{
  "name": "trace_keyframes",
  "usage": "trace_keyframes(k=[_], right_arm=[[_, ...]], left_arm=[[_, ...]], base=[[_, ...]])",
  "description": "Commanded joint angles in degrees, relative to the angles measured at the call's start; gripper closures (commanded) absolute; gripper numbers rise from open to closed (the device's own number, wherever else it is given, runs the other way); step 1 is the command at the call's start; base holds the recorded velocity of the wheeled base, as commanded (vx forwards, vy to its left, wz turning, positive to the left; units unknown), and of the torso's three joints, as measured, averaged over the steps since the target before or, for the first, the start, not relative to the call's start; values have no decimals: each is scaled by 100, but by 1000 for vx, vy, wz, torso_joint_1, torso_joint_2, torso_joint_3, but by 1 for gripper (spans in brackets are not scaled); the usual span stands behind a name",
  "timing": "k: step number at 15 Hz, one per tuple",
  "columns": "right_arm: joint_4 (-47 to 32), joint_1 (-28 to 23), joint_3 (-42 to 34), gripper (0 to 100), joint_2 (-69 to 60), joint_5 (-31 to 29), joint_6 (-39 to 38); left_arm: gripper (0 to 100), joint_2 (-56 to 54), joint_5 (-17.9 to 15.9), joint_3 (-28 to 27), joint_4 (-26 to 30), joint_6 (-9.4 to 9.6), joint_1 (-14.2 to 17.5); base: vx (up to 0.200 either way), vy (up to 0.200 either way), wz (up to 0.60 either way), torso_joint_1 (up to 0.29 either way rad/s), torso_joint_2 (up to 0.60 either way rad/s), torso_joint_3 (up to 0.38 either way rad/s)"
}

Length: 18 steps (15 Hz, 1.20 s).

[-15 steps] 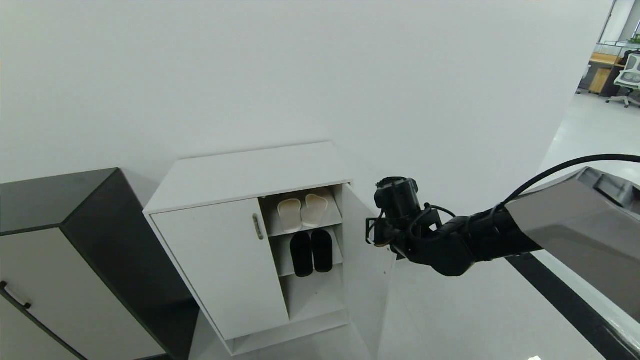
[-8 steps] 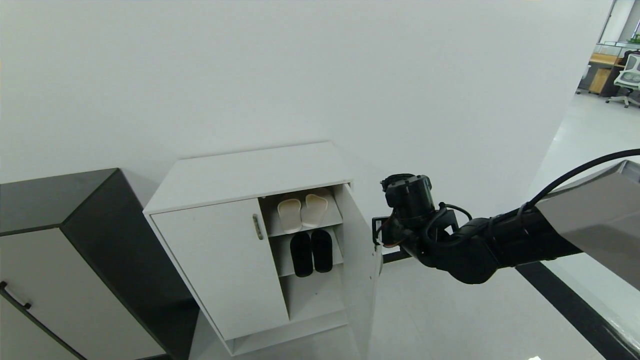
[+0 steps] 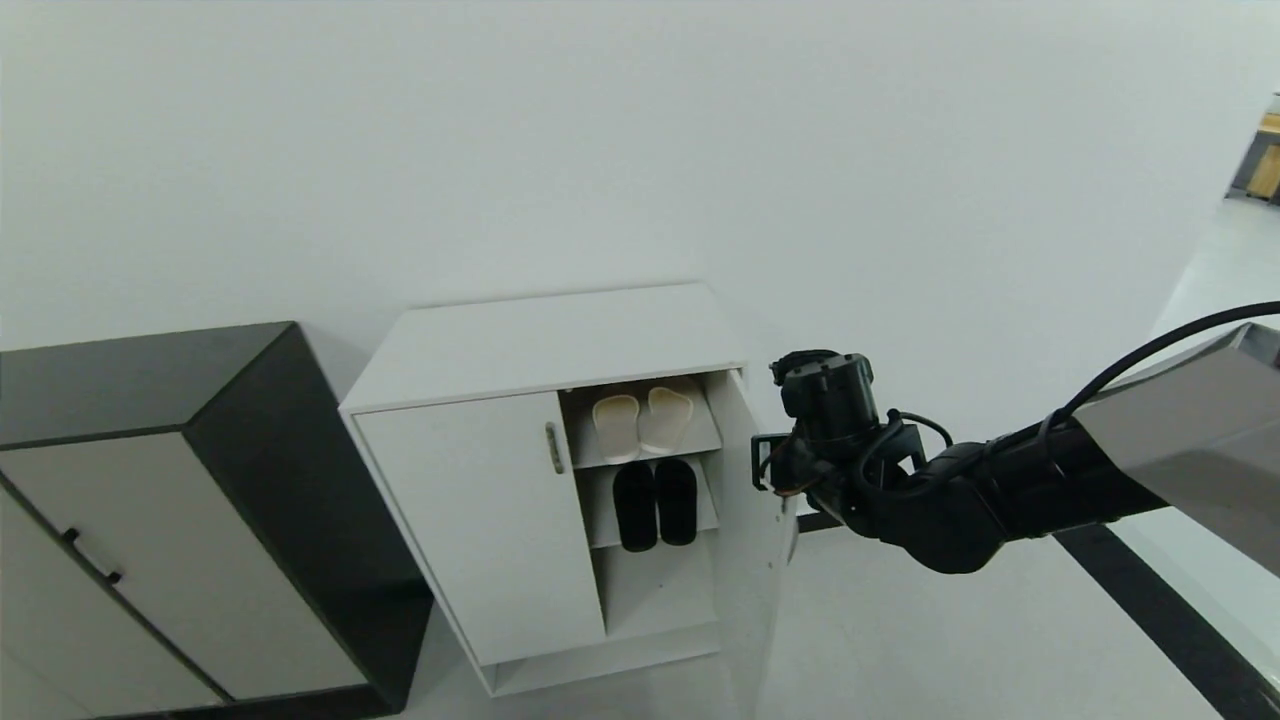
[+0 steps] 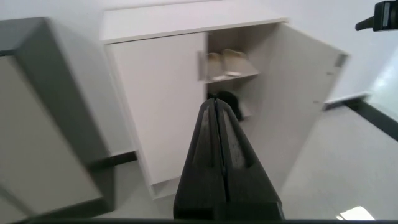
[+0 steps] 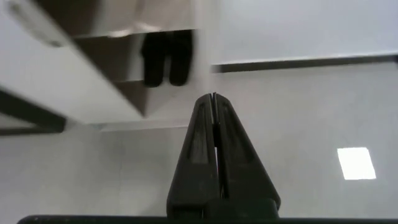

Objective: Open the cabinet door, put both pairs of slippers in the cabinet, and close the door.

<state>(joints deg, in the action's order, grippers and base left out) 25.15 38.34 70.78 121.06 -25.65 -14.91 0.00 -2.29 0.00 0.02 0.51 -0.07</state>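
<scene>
Two pairs shelved, I log: beige slippers [image 3: 642, 422] above black slippers [image 3: 655, 503] in the cabinet [image 3: 540, 340], frame centre; door [image 3: 752, 560] open, closing pending; right gripper [image 3: 772, 468] beside it, left gripper [image 4: 216, 109] out of the head view, fingers of both pressed together.

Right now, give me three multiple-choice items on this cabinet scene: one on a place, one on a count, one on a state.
1. Where do the black slippers lie?
A) on the top shelf
B) on the shelf under the beige slippers
C) on the floor outside

2. How many pairs of slippers are in the white cabinet?
A) two
B) one
C) four

3. How does the right door stand?
A) shut
B) taken off
C) swung open

Answers:
1 B, the black pair lies one shelf below the beige pair.
2 A, one beige pair and one black pair show inside.
3 C, the door stands swung out, leaving the inside in sight.
</scene>
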Motion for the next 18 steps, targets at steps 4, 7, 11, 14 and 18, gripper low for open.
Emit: trace_keyframes(k=[4, 7, 11, 14, 18], right_arm=[[148, -195, -11, 100, 5, -28, 155], [236, -529, 59, 100, 154, -274, 480], [245, -951, 235, 100, 559, -344, 647], [245, -1136, 366, 100, 866, -344, 630], [245, -1118, 366, 100, 919, -318, 594]], left_arm=[[100, 0, 1, 0, -2, 2, -1], [100, 9, 1, 0, -2, 2, -1], [100, 0, 1, 0, -2, 2, -1], [100, 0, 1, 0, -2, 2, 7], [100, 9, 1, 0, 6, 10, -1]], base=[[0, 0, 0, 0, 0, 0], [0, 0, 0, 0, 0, 0], [0, 0, 0, 0, 0, 0], [0, 0, 0, 0, 0, 0], [0, 0, 0, 0, 0, 0]])
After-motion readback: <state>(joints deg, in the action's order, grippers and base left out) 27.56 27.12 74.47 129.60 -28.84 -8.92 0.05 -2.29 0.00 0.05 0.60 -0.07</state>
